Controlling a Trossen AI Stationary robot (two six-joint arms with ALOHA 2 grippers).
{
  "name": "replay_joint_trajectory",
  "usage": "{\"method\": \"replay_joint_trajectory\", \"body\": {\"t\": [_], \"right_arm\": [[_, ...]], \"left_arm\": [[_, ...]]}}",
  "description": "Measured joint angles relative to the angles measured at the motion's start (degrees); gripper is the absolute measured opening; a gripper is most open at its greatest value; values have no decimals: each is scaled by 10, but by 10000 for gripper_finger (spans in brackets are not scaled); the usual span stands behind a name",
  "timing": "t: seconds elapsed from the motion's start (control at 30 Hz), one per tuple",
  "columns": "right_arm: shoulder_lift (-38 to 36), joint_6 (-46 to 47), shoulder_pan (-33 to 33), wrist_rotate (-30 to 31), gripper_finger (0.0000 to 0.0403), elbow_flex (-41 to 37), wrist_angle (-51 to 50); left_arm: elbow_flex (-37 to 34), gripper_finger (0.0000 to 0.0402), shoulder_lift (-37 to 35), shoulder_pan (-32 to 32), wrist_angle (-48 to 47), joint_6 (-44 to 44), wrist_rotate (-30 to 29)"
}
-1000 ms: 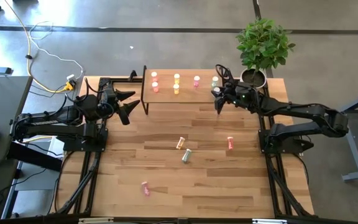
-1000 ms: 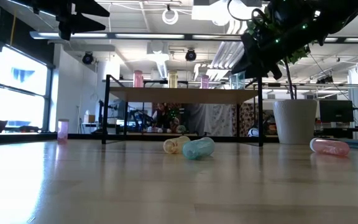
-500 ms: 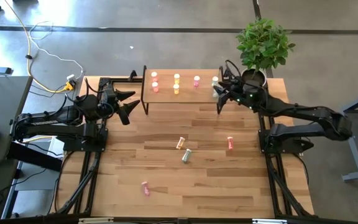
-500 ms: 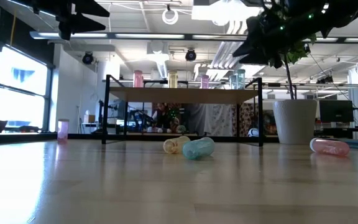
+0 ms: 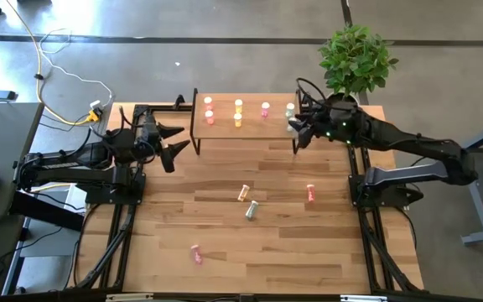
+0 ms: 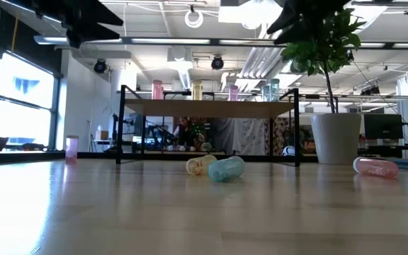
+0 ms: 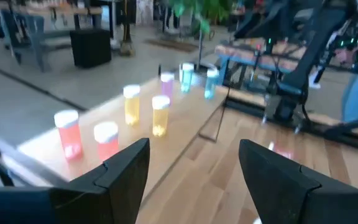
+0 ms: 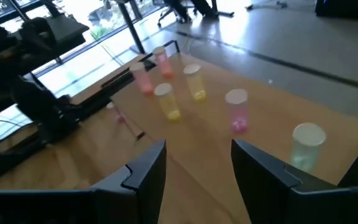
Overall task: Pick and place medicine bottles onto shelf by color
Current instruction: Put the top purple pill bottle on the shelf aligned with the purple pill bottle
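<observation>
The shelf (image 5: 254, 126) stands at the table's far side. On it, upright, are two red bottles (image 5: 209, 110), two yellow ones (image 5: 238, 111), a pink one (image 5: 265, 108) and two pale green ones (image 5: 290, 117). On the table lie a yellow bottle (image 5: 243, 193), a pale green one (image 5: 251, 210) and two pink ones (image 5: 310, 192) (image 5: 195, 254). My right gripper (image 5: 297, 134) hovers open beside the shelf's right end, above shelf height, with nothing between its fingers (image 8: 197, 180). At the shelf's left end my left gripper (image 5: 177, 140) is also open and holds nothing (image 7: 194, 180).
A potted plant (image 5: 356, 63) stands at the table's far right corner, just behind my right arm. The wooden table between the shelf and the near edge holds only the lying bottles. Black frame rails (image 5: 120, 243) run along the table's left and right sides.
My right gripper has risen from the shelf's right end, leaving the low view almost wholly, and has drawn slightly toward the far right corner. It stays open. A pale green bottle that it hid now shows standing at the shelf's right end.
</observation>
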Motion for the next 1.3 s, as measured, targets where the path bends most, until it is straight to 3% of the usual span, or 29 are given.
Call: {"method": "replay_joint_trajectory", "body": {"t": [0.2,0.33,0.7,0.87,1.3], "right_arm": [[0,77,53,29,172,18,-51],[0,104,84,62,172,18,-79],[0,111,118,91,172,18,-81],[0,93,117,92,172,18,-81],[0,69,117,88,172,18,-81]], "left_arm": [[2,239,0,0,-87,-29,0],[38,239,3,0,-210,-34,-3],[119,239,15,31,-445,-10,4],[120,239,17,74,-460,-14,43],[120,239,103,156,-462,-172,57]]}}
